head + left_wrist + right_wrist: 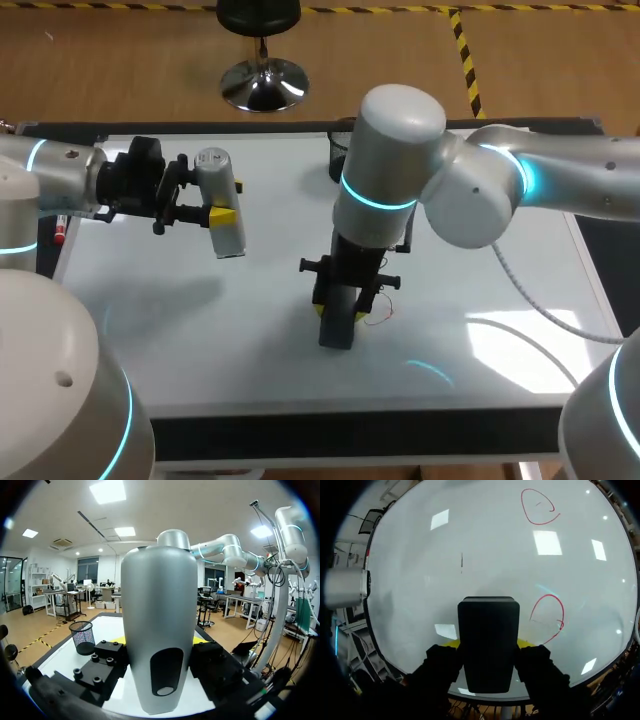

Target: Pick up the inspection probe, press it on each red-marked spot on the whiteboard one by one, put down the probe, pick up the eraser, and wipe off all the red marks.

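**Left arm** [60,180]: comes in from the left and is held level above the whiteboard [150,330]. The left gripper [215,214] is closed from two sides on the inspection probe [228,235], which hangs roughly upright, clear of the board's left part.

**Right arm** [560,170]: comes in from the right, reaches to the middle and turns straight down. The right gripper [335,306] clamps the black eraser [337,330]. The eraser's lower end is at the board surface just beside the near red mark [380,312], but whether it touches cannot be judged.

**Right wrist view:** two red loops are drawn on the board. The near red mark is beside the eraser, and the far red mark [538,506] is well ahead of it. In the head view the far mark does not show.

**Left wrist view:** the grey probe fills the gap between the fingers. A black mesh basket [82,636] stands beyond it at the board's far edge.
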You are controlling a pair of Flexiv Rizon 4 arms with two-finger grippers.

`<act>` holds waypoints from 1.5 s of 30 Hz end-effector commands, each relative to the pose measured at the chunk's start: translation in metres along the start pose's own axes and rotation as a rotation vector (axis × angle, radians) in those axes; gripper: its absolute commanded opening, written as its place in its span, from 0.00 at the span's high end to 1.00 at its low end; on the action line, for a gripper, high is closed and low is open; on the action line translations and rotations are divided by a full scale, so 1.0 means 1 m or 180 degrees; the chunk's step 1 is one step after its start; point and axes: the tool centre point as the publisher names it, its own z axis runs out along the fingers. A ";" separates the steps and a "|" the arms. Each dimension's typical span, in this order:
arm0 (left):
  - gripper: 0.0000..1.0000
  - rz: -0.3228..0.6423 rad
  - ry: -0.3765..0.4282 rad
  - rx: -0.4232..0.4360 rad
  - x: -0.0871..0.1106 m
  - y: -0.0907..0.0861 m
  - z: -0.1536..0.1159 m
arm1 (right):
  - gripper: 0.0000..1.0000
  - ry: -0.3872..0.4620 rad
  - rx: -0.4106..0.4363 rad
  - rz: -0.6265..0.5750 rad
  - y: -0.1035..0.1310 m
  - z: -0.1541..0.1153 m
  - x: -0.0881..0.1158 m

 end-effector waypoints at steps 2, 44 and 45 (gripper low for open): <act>1.00 0.0005 0.0002 0.0000 0.000 -0.001 -0.001 | 1.00 0.0067 0.0067 0.0051 0.005 0.019 -0.028; 1.00 0.0005 0.0002 0.0000 0.000 -0.001 -0.001 | 1.00 -0.0073 0.0339 0.0618 -0.008 -0.020 -0.108; 1.00 0.0005 0.0002 0.0000 0.000 -0.001 -0.001 | 1.00 -0.0110 0.0337 0.0606 -0.006 -0.025 -0.106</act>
